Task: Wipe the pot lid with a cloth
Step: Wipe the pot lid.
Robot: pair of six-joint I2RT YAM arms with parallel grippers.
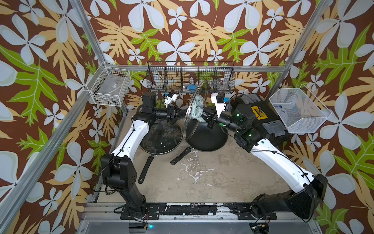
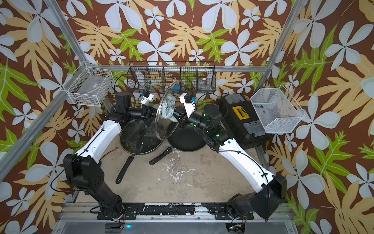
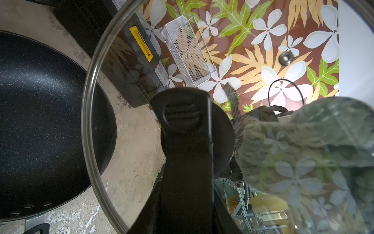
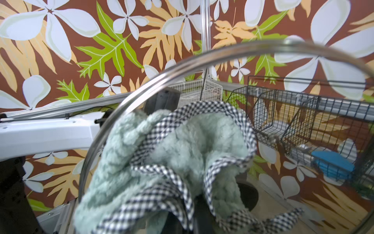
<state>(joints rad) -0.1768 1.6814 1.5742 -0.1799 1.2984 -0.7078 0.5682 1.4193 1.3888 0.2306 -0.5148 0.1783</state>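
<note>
The round, metal-rimmed glass pot lid [image 1: 190, 126] stands on edge in the air, slightly tilted. The cloth [image 1: 196, 108], fluffy pale teal with checked trim, presses bunched against its underside.

The glass lid [image 2: 162, 129] stands up on its edge. The left tool [image 2: 152, 113] holds it from one side. The right tool [image 2: 177, 119] holds the green cloth [image 2: 167, 108] against its other side. A black pan [image 2: 186, 139] sits under it.

Twin high views from the front, down over the table [image 1: 202, 182]; wrist cameras close on the lid's [image 3: 253, 66] opposite faces.
</note>
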